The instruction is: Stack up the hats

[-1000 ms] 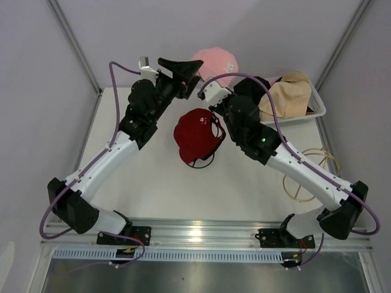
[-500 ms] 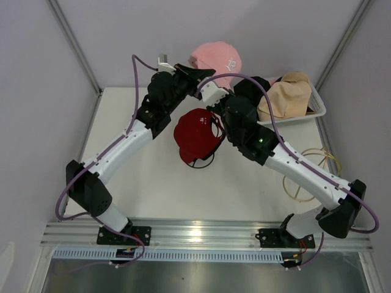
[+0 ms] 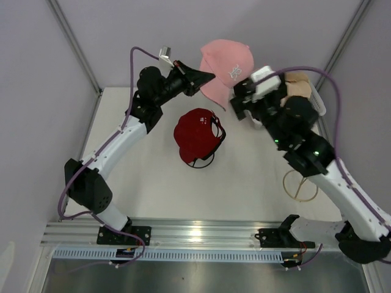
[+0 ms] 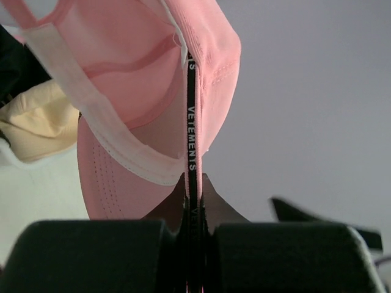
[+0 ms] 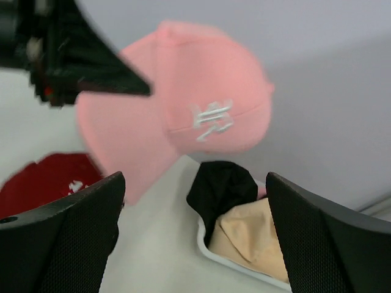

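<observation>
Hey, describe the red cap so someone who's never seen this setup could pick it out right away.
Start at the white table: the red cap lies alone near its middle. It is the only red hat: the pink cap hangs from the left gripper, and the tan hat and black hat sit in the white basket.

L claw (image 4: 191,207) clamped on pink cap (image 4: 211,67) rim w/ black lettered band (image 4: 190,122); tan hat (image 4: 30,128) in white basket.
</observation>
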